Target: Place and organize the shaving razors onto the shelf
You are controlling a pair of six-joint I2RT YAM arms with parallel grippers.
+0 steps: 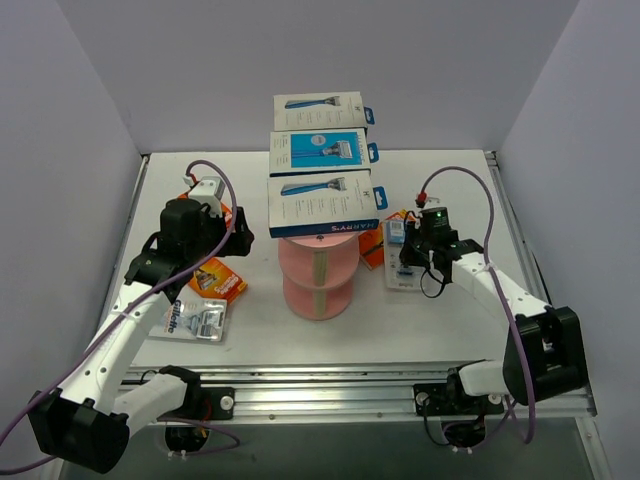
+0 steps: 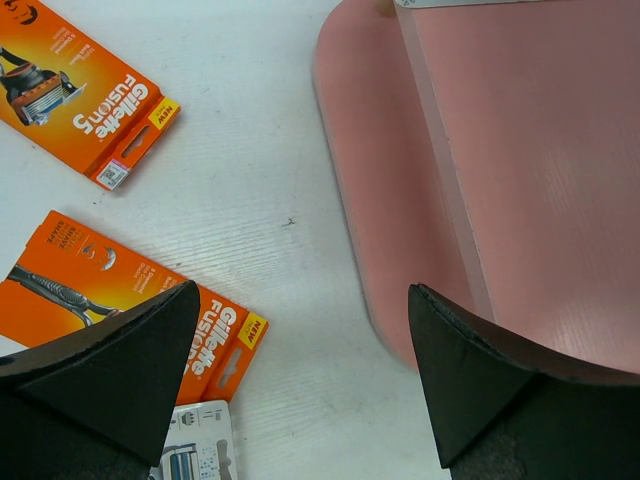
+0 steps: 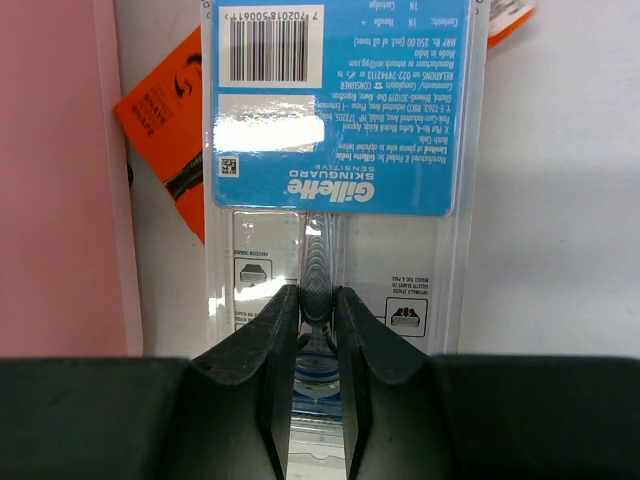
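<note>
Razor pack (image 3: pixel 340 150): flat clear blister, blue card.

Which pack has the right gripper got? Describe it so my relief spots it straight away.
Start at the pink shelf in the middle of the table; just right of it, the right gripper is shut on a clear blister pack with a blue card. Unlike the orange pack beside it, it is see-through and shows a barcode.
</note>
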